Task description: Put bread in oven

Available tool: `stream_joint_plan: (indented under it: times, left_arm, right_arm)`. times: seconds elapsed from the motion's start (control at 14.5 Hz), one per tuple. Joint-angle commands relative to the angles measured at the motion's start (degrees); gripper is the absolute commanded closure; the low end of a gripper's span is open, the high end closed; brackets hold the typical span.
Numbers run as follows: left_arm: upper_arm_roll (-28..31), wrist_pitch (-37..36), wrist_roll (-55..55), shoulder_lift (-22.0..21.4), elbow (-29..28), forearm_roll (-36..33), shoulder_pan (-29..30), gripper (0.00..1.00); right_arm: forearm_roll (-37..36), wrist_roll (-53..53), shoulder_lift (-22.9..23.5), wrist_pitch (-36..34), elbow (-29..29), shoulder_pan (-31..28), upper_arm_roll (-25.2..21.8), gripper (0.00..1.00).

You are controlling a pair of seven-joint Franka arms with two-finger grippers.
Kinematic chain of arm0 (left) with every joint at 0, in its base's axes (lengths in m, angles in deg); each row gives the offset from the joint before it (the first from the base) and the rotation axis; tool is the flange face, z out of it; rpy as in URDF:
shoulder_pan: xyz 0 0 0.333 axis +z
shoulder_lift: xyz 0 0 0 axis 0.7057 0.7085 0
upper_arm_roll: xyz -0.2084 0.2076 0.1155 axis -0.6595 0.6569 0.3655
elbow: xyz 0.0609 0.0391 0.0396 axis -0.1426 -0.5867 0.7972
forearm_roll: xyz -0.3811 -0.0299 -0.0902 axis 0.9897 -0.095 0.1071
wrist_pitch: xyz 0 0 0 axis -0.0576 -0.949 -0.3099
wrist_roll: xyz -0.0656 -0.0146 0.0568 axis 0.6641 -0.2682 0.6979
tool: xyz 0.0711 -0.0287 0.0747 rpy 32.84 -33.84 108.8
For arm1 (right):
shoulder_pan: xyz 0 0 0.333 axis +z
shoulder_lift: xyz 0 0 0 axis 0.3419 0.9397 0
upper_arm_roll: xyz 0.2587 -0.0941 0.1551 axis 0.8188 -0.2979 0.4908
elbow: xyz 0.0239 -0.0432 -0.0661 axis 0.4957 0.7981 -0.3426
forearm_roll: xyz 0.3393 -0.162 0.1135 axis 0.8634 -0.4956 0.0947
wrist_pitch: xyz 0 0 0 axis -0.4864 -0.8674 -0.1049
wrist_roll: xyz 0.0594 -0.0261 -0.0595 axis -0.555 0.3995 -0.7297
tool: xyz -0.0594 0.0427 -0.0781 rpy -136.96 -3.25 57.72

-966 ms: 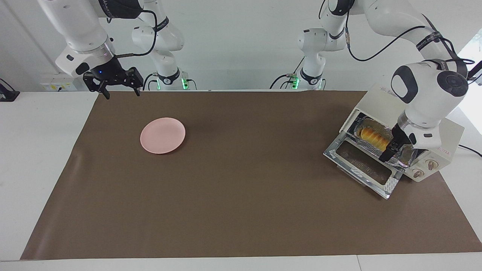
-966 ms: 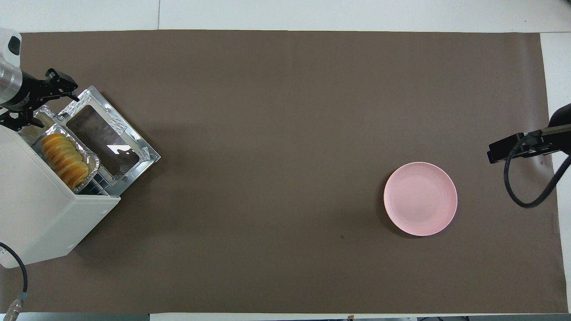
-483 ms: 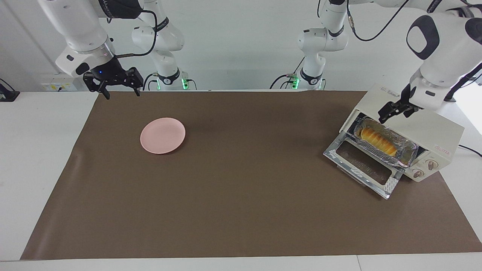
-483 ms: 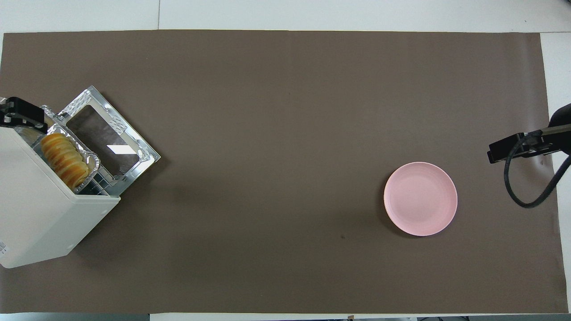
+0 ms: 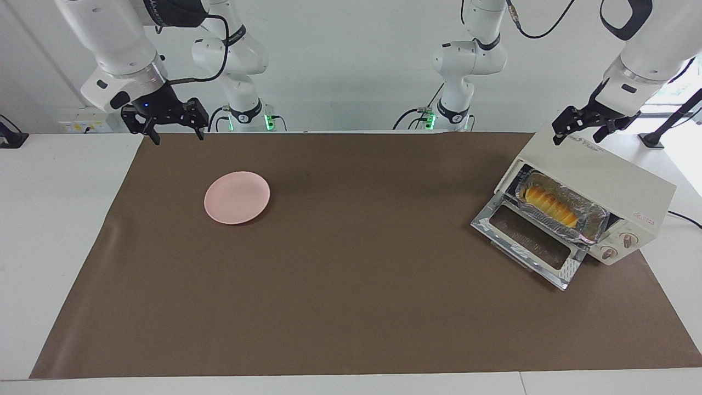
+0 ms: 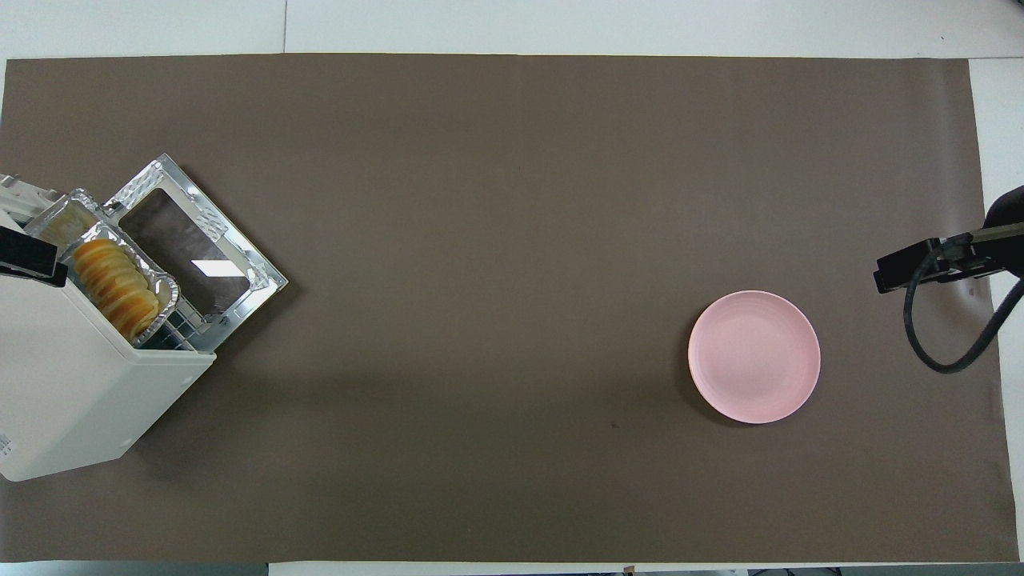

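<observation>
The bread [image 5: 550, 202] lies in a crinkled foil tray [image 5: 591, 232] on the rack in the cream-white oven [image 5: 603, 167], at the left arm's end of the table. The oven's glass door [image 5: 525, 241] is dropped open. In the overhead view the bread [image 6: 116, 286] and the tray [image 6: 166, 285] stick partly out of the oven [image 6: 72, 384]. My left gripper [image 5: 579, 134] is open and empty, up in the air over the oven's top. My right gripper [image 5: 178, 134] is open and empty and waits over the mat's edge by its base.
A round pink plate [image 5: 237, 197] sits on the brown mat [image 5: 351, 302] toward the right arm's end; it also shows in the overhead view [image 6: 754, 356]. A power cord [image 5: 685, 218] leaves the oven's side.
My left gripper has come away from the foil tray at the oven's mouth and risen to above the oven's top. The tray and bread stay in the oven. The right arm has not moved.
</observation>
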Motion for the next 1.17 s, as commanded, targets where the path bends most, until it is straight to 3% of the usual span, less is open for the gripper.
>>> stream_joint_plan:
  times: [0.0,0.62,1.1]
  left_arm:
    - [-0.87,1.58,0.54,-1.99,-2.47,0.98,1.24,0.0]
    - [-1.93,3.17,-1.92,-2.08,-2.73,0.89,-3.84,0.0]
    - [-1.84,5.46,-1.92,-2.95,-4.58,0.8,-4.29,0.0]
  right_arm:
    - [0.36,0.91,-0.72,-0.55,0.61,-0.97,0.69,0.0]
    - [0.36,0.91,-0.72,-0.55,0.61,-0.97,0.69,0.0]
    - [0.36,0.91,-0.72,-0.55,0.61,-0.97,0.69,0.0]
